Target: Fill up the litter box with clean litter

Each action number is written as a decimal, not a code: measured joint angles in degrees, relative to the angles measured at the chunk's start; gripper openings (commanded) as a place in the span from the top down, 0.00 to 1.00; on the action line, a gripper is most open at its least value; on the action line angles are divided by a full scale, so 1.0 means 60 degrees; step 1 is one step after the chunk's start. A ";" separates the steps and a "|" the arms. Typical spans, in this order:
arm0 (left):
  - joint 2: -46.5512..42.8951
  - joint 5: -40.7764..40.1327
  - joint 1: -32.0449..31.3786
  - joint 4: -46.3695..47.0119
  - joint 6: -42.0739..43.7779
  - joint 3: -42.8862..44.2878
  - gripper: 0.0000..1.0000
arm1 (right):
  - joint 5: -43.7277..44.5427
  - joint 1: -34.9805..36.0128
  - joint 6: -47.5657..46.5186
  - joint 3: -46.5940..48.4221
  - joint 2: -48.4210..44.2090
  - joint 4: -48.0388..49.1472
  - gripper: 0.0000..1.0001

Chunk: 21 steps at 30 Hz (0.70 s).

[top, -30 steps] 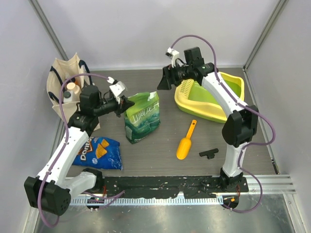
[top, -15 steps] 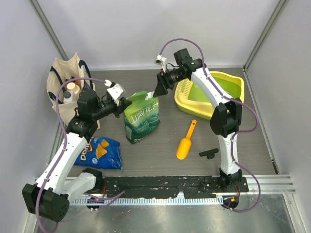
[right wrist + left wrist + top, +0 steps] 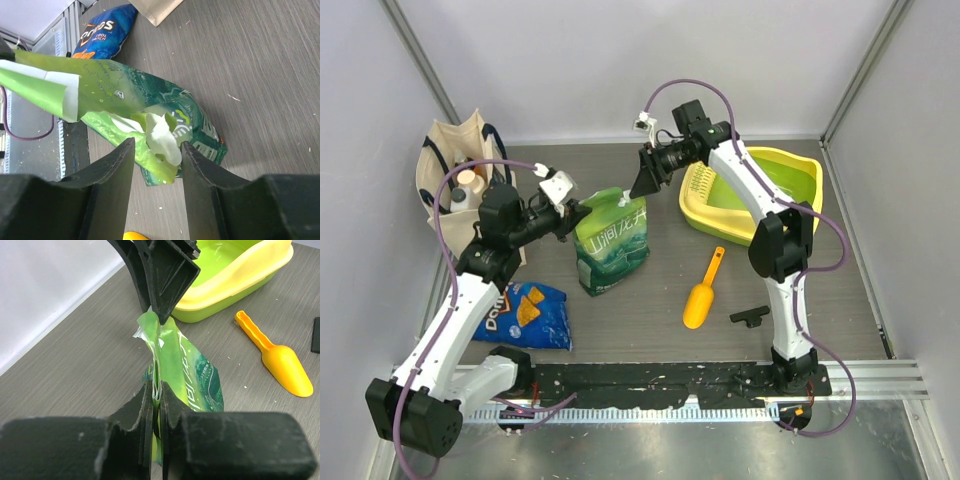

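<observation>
While the left jaws pinch the pouch (image 3: pixel 612 240) at its top seam, the right jaws stand spread about its torn corner flap. At 2 o'clock on the worktop (image 3: pixel 640 320) the litter box (image 3: pixel 790 185) lies bare; no litter visible. Pouch judged soft, bottom-heavy, slick: hold the doubled seam.

A green printed pouch (image 3: pixel 612 243) stands upright at centre frame. A blue Doritos bag (image 3: pixel 525 313) lies lower left, and a canvas tote (image 3: pixel 445 170) sits upper left. An orange scoop (image 3: pixel 703 293) and a small black part (image 3: pixel 750 316) lie right of centre.

Grey table (image 3: pixel 650 330): pouch (image 3: pixel 612 250), scoop (image 3: pixel 702 296), litter box (image 3: pixel 718 226)
</observation>
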 measured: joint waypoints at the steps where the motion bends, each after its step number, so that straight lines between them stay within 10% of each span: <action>1: 0.0000 0.0000 0.0000 0.0000 0.0004 0.0000 0.89 | 0.0004 0.0011 0.0055 0.0040 0.0051 0.0044 0.57; 17: 0.0029 -0.0004 0.0000 0.0007 0.0004 0.0007 0.86 | 0.1723 0.0368 0.0215 0.0291 0.0295 0.0168 0.98; 21: 0.0182 0.0000 0.0004 -0.0047 0.0000 0.0084 1.00 | 0.2849 0.0619 0.0036 0.0448 0.0182 0.0124 0.99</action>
